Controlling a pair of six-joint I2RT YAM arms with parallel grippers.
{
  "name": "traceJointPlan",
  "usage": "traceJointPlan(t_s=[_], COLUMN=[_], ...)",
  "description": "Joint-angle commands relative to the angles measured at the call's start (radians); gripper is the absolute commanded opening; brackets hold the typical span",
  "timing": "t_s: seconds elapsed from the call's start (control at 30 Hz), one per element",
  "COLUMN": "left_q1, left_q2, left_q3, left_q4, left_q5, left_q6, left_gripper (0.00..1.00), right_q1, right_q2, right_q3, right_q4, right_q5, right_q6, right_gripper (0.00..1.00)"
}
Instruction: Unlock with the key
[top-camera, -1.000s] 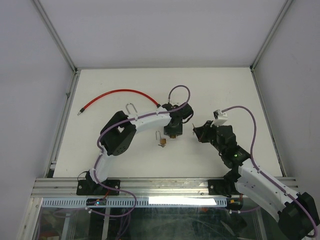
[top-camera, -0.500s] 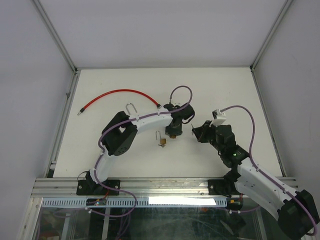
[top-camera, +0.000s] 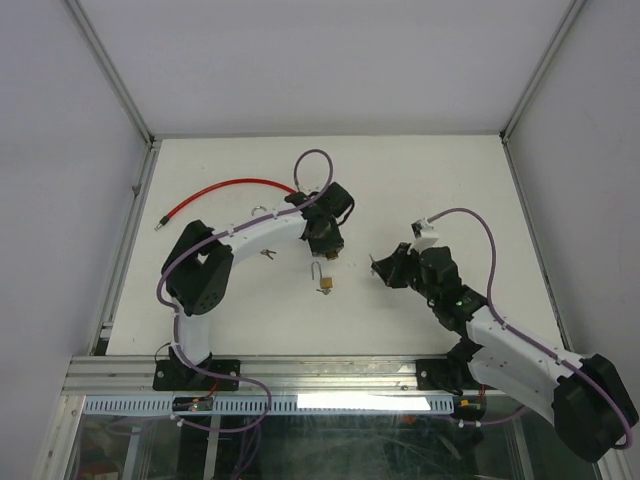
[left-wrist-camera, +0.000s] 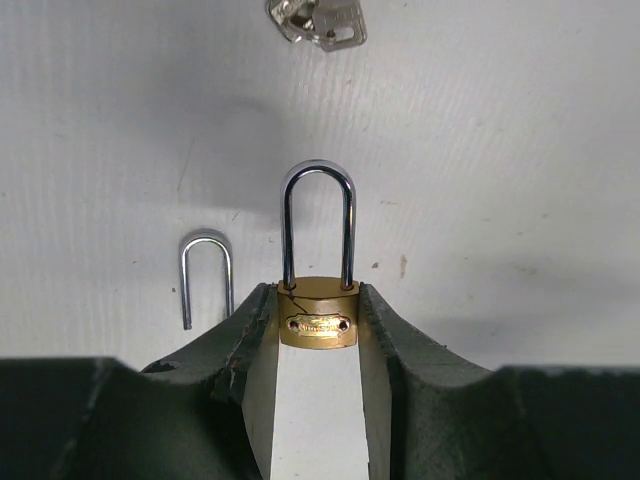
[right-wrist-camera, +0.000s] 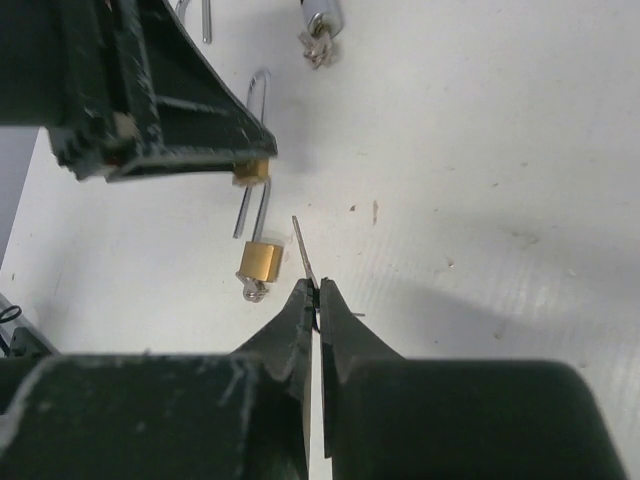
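Observation:
My left gripper (top-camera: 327, 246) is shut on a small brass padlock (left-wrist-camera: 318, 316). Its steel shackle (left-wrist-camera: 318, 215) points away from the fingers, just over the white table. The padlock also shows in the right wrist view (right-wrist-camera: 252, 172). My right gripper (top-camera: 384, 268) is shut on a thin silver key (right-wrist-camera: 303, 252). The blade sticks out past the fingertips towards the left arm. A second brass padlock (top-camera: 325, 285) lies on the table in front of the left gripper, with a key in its base (right-wrist-camera: 254, 291).
The second padlock's open steel shackle (left-wrist-camera: 206, 272) lies beside the held padlock. A bunch of keys (top-camera: 266, 252) lies under the left forearm. A red cable (top-camera: 225, 190) curves across the far left. Grey walls enclose the table.
My left gripper has moved left and farther back with the padlock, uncovering the bunch of keys. My right gripper has moved a little left with the key.

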Motion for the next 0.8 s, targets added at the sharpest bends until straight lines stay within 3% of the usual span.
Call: traceJointPlan(t_s=[0.0, 0.37, 0.77], left_q1=[0.023, 0.028, 0.026], left_q2=[-0.151, -0.224, -0.256], left_q3=[-0.042, -0.108, -0.152], left_q4=[0.099, 0.173, 0.220], left_q5=[0.046, 0.087, 0.110], left_q6=[-0.085, -0.095, -0.095], left_gripper=[0.19, 0.18, 0.17], right_q1=[0.058, 0.183, 0.191], right_q2=[0.065, 0.271, 0.372], right_q3=[0.061, 0.101, 0.133], right_q4=[0.104, 0.268, 0.322], right_q5=[0.001, 0.065, 0.115], right_q6=[0.038, 0.102, 0.165], right_gripper=[0.00, 0.00, 0.00])
